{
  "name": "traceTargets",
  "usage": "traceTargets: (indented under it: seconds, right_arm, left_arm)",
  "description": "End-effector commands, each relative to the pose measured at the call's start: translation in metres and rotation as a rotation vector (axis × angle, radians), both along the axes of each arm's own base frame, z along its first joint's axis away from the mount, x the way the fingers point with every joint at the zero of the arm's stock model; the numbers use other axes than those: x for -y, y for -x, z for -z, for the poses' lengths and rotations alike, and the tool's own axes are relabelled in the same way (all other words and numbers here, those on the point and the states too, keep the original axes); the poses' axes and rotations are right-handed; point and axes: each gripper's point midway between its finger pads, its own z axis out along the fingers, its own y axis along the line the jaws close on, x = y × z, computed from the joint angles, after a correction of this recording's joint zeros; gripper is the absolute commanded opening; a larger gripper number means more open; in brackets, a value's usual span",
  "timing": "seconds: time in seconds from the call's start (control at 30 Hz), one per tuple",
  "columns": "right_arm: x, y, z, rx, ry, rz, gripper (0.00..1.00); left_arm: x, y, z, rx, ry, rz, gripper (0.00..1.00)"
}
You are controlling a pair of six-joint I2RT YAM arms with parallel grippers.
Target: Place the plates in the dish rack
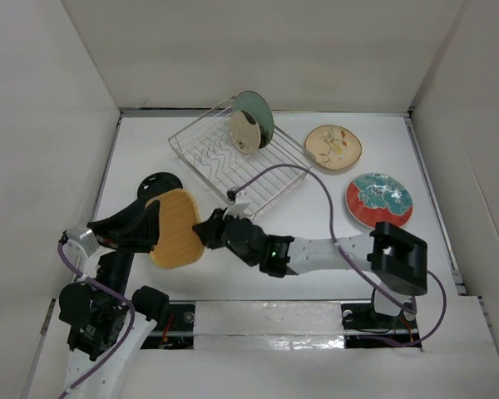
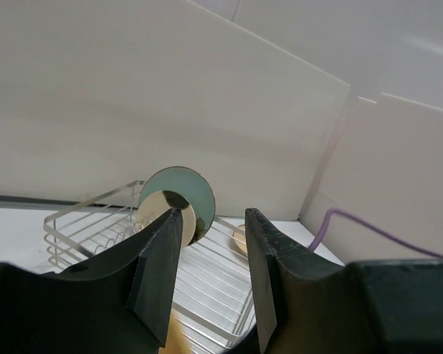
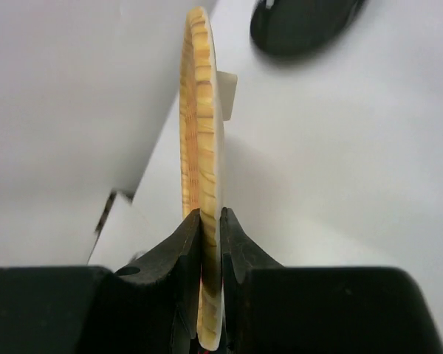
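An orange-tan plate (image 1: pixel 176 231) is held tilted up above the near-left table. My right gripper (image 1: pixel 206 229) is shut on its right rim. In the right wrist view the plate (image 3: pixel 203 133) stands edge-on between the pads (image 3: pixel 210 214). My left gripper (image 1: pixel 154 229) sits at the plate's left side. In its own view its jaws (image 2: pixel 213 212) stand apart with only a sliver of the plate (image 2: pixel 179 333) low between them. The dish rack (image 1: pixel 266 187) holds a green plate (image 1: pixel 258 112) and a cream plate (image 1: pixel 243 133) upright. A black plate (image 1: pixel 160 181) lies behind the left gripper.
A beige floral plate (image 1: pixel 333 147) and a red-rimmed teal plate (image 1: pixel 378 199) lie flat right of the rack. White walls close in the table on three sides. A purple cable (image 1: pixel 316 179) loops over the rack's near right corner.
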Motion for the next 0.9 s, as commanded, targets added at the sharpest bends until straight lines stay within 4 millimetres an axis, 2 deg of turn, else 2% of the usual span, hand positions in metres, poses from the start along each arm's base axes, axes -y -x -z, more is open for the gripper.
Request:
traceTargets:
  seconds: [0.0,0.07,0.1,0.17,0.2,0.3,0.33,0.37,0.4,0.43,0.47,0.53,0.57,0.6,0.63,0.67,0.77,0.8,0.83,0.87]
  right_arm:
    - [0.071,-0.084,-0.097,0.274,-0.016,0.29,0.0]
    - [0.094,-0.11,-0.115,0.345,0.008,0.341,0.0]
    - [0.116,-0.136,-0.124,0.374,0.016,0.402,0.0]
    - [0.136,-0.162,-0.139,0.443,0.05,0.452,0.0]
    - [0.152,-0.183,-0.146,0.469,0.058,0.493,0.0]
    - [0.162,-0.221,-0.166,0.551,0.086,0.53,0.0]
    - [0.173,-0.239,-0.186,0.595,0.084,0.572,0.0]
    - [0.172,-0.255,-0.179,0.608,0.111,0.587,0.0]
    - [0.173,-0.265,-0.183,0.623,0.124,0.595,0.0]
    - [0.181,-0.278,-0.187,0.653,0.163,0.617,0.0]
    - [0.179,-0.29,-0.197,0.687,0.166,0.634,0.0]
    - [0.179,-0.304,-0.201,0.726,0.217,0.634,0.0]
    - [0.184,-0.313,-0.214,0.752,0.213,0.641,0.0]
    - [0.18,-0.32,-0.208,0.768,0.236,0.62,0.0]
    - [0.178,-0.323,-0.209,0.793,0.267,0.611,0.0]
    - [0.186,-0.332,-0.211,0.81,0.287,0.62,0.0]
    - [0.179,-0.348,-0.207,0.864,0.346,0.557,0.0]
    - [0.174,-0.351,-0.217,0.898,0.342,0.522,0.0]
    - [0.175,-0.361,-0.207,0.899,0.377,0.511,0.0]
    - [0.171,-0.363,-0.206,0.909,0.386,0.496,0.0]
  left_arm:
    - [-0.001,0.014,-0.028,0.095,0.016,0.018,0.36]
    - [0.002,0.01,-0.023,0.089,0.011,0.026,0.36]
    - [0.004,0.009,-0.021,0.084,0.007,0.031,0.36]
    - [0.012,0.005,-0.015,0.071,-0.016,0.062,0.36]
    - [0.015,0.002,-0.011,0.058,-0.025,0.07,0.36]
    - [0.021,-0.004,-0.002,0.022,-0.047,0.089,0.36]
    - [0.022,-0.006,0.0,0.014,-0.05,0.091,0.36]
    - [0.024,-0.009,0.003,0.001,-0.056,0.092,0.36]
    - [0.024,-0.01,0.003,-0.001,-0.058,0.092,0.36]
    - [0.024,-0.012,0.004,-0.008,-0.063,0.089,0.36]
    - [0.025,-0.014,0.006,-0.014,-0.068,0.085,0.36]
    - [0.024,-0.016,0.007,-0.02,-0.073,0.08,0.36]
    - [0.025,-0.016,0.007,-0.021,-0.072,0.081,0.36]
    - [0.025,-0.018,0.008,-0.026,-0.076,0.077,0.36]
    - [0.025,-0.018,0.009,-0.029,-0.077,0.077,0.36]
    - [0.025,-0.019,0.009,-0.033,-0.08,0.077,0.36]
    - [0.026,-0.021,0.01,-0.038,-0.084,0.077,0.36]
    - [0.027,-0.022,0.011,-0.041,-0.085,0.078,0.36]
    - [0.027,-0.023,0.011,-0.043,-0.087,0.077,0.36]
    - [0.027,-0.023,0.012,-0.045,-0.087,0.079,0.36]
